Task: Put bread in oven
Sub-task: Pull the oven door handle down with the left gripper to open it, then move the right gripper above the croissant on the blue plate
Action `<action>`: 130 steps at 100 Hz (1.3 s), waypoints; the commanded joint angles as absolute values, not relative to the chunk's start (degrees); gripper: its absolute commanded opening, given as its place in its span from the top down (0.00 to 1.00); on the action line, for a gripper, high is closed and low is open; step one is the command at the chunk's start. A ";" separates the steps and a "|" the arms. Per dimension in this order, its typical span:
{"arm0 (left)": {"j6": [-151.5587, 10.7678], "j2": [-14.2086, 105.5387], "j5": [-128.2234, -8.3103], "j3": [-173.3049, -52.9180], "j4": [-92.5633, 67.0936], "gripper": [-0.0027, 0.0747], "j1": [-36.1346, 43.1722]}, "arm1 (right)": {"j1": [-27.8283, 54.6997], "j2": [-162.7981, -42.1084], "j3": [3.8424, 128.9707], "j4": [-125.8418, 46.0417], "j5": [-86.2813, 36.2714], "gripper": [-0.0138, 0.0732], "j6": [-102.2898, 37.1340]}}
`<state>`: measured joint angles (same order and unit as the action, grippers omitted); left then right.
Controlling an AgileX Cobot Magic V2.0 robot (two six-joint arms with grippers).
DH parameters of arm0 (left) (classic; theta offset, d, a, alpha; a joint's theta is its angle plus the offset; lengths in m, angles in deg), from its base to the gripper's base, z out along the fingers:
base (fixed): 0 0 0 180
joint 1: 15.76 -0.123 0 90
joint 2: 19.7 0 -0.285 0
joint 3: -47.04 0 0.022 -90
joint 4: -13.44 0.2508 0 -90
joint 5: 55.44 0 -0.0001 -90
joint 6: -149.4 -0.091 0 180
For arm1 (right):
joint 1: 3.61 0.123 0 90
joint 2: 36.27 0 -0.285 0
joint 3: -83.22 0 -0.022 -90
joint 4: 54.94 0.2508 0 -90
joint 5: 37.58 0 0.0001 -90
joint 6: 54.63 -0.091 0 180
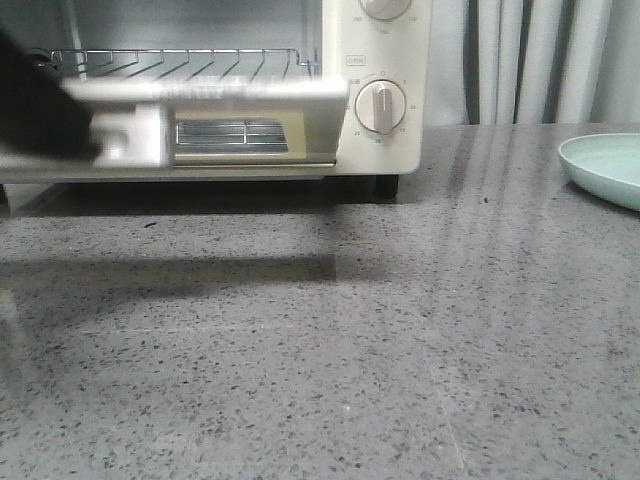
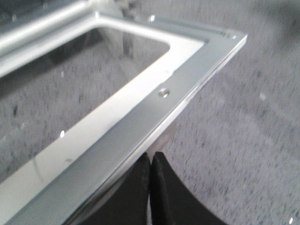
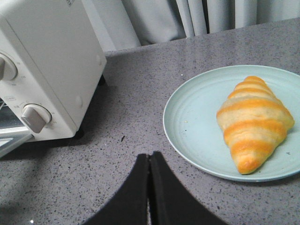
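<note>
The bread (image 3: pixel 253 123) lies on the green plate (image 3: pixel 192 126) at the table's (image 1: pixel 400 330) right, well apart from the oven (image 1: pixel 385 90) at far left, whose door (image 2: pixel 140 108) hangs partly open beside the left gripper (image 2: pixel 150 161), both grippers' jaws closed and empty, the right gripper (image 3: pixel 149 161) near the plate.

Smooth matte black fingers (image 2: pixel 164 187), broad at the base and tapered to rounded tips, are seen in both wrist views (image 3: pixel 161 187).

A low front camera is facing the oven (image 1: pixel 380 90) closely; wrist cameras are looking down, one over its door (image 2: pixel 140 108), one sharing the plate (image 3: pixel 197 136).
</note>
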<state>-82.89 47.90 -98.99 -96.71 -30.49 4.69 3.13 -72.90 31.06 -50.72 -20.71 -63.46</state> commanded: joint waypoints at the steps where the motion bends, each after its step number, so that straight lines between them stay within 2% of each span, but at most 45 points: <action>1: -81.79 47.35 -93.69 -97.76 -29.66 0.99 4.88 | 3.21 -73.50 33.13 -50.73 -25.99 0.92 -63.04; 22: -81.79 47.21 -95.82 -97.38 -28.47 0.99 4.88 | 3.21 -73.57 34.28 -50.50 -27.76 0.92 -63.04; 34: -81.79 46.55 -98.36 -97.38 -28.37 0.99 4.88 | 3.21 -75.16 39.13 -52.09 -26.85 0.92 -63.04; 58: -81.79 45.26 -98.59 -97.38 -27.32 0.99 4.88 | 3.21 -85.56 56.48 -53.33 -16.60 0.92 -63.04; 70: -79.87 44.39 -98.61 -97.38 -27.20 0.99 5.04 | 2.99 -91.83 65.47 -54.52 -6.85 0.92 -63.04; 97: -77.19 30.90 -97.95 -97.38 -27.11 0.99 5.25 | 2.99 -107.46 79.82 -58.69 20.15 0.92 -60.49; 121: -70.05 18.00 -96.94 -97.38 -25.80 0.99 5.25 | 0.64 -113.76 79.89 -61.40 22.80 0.91 -60.05; 130: -68.13 14.49 -97.02 -97.38 -24.76 0.99 5.25 | -3.77 -114.17 79.65 -61.40 22.98 0.84 -60.05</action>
<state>-70.90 16.62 -99.87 -95.74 -23.75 4.69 -0.19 -115.11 77.85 -59.67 24.69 -60.74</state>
